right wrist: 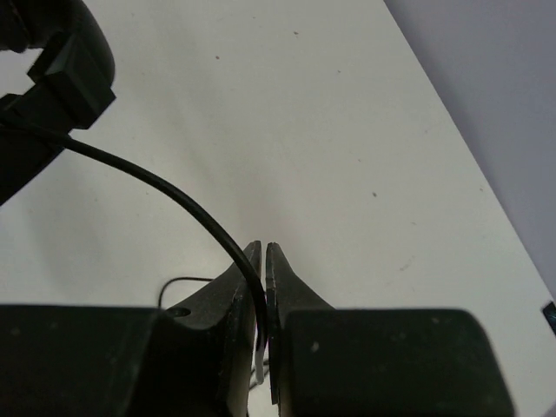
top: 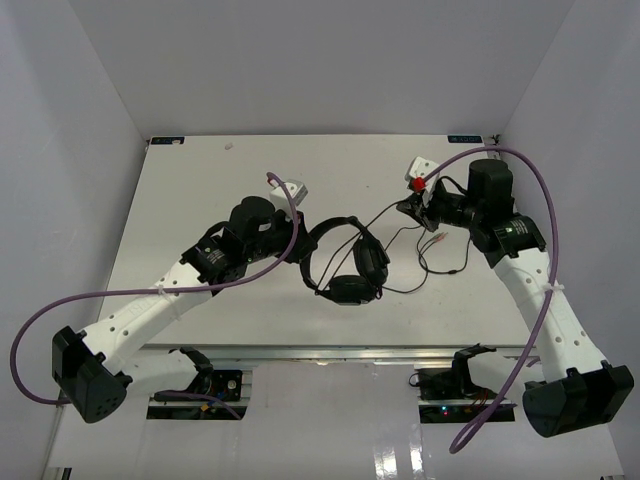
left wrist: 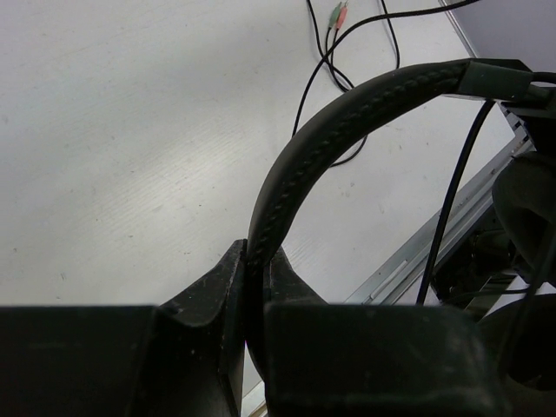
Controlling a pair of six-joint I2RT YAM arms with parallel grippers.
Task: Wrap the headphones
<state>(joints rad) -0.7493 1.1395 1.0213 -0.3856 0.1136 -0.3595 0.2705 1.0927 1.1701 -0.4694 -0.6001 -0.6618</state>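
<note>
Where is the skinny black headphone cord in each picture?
Top external: the cord stretches from the headphones in the middle to the right claw, upper right.
Left wrist: the cord hangs down the right side, with loops at the top.
Right wrist: the cord curves from the left edge into the shut right claw, bottom centre.
Shared landmark: the white table under it.
</note>
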